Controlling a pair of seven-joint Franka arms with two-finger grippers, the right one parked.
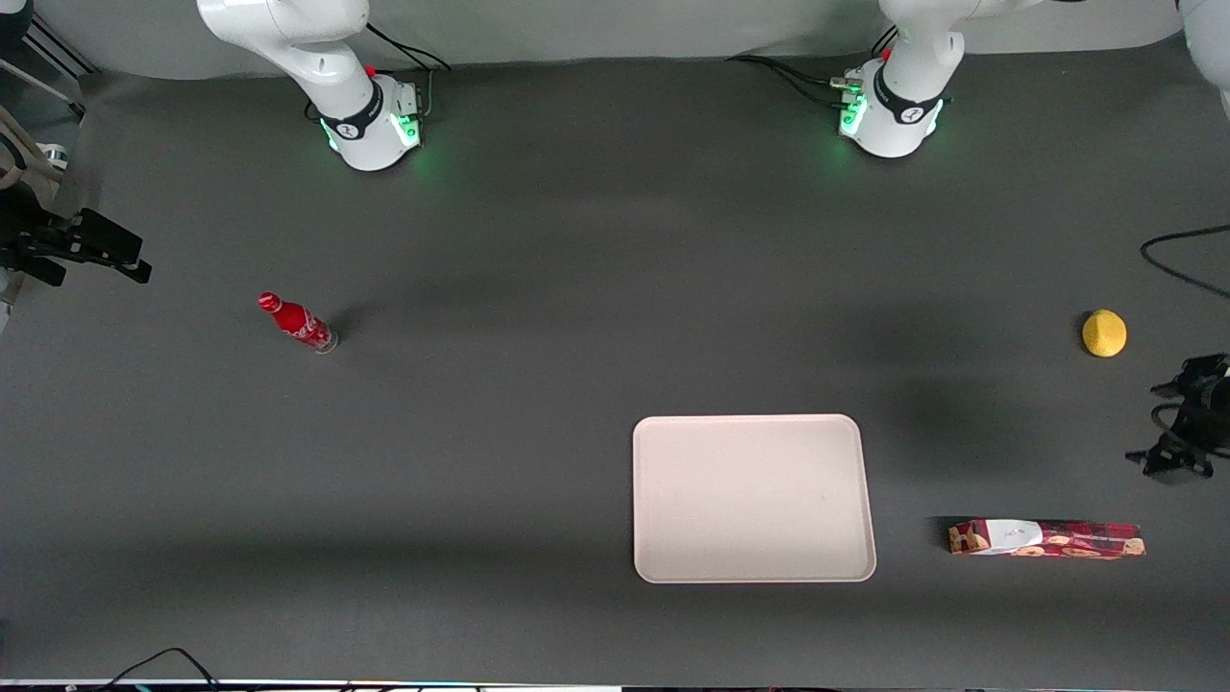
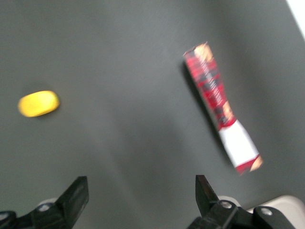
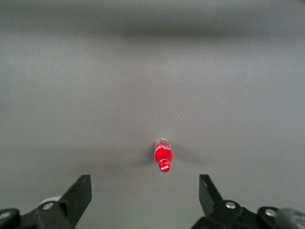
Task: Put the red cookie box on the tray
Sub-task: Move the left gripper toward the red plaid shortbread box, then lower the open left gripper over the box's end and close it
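Front view: red cookie box (image 1: 1045,539) flat on tabletop (image 1: 538,384), beside bare tray (image 1: 752,498), toward working arm's end. Lemon (image 1: 1104,333) farther back.

Left wrist view: end effector (image 2: 143,195) wide open, holding nothing, above tabletop; box, lemon below.

Right wrist view: red bottle (image 3: 163,157) upright.

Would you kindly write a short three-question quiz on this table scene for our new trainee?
1. True or false: the red cookie box already lies on the tray.
2. Which thing lies farther from the front camera than the cookie box: A) lemon, B) spoon, C) cup?
3. Fill in: the gripper, above the table near the box and lemon, is ____ and holds nothing.

Key: 1. False, it lies on the table beside the tray. 2. A. 3. open.
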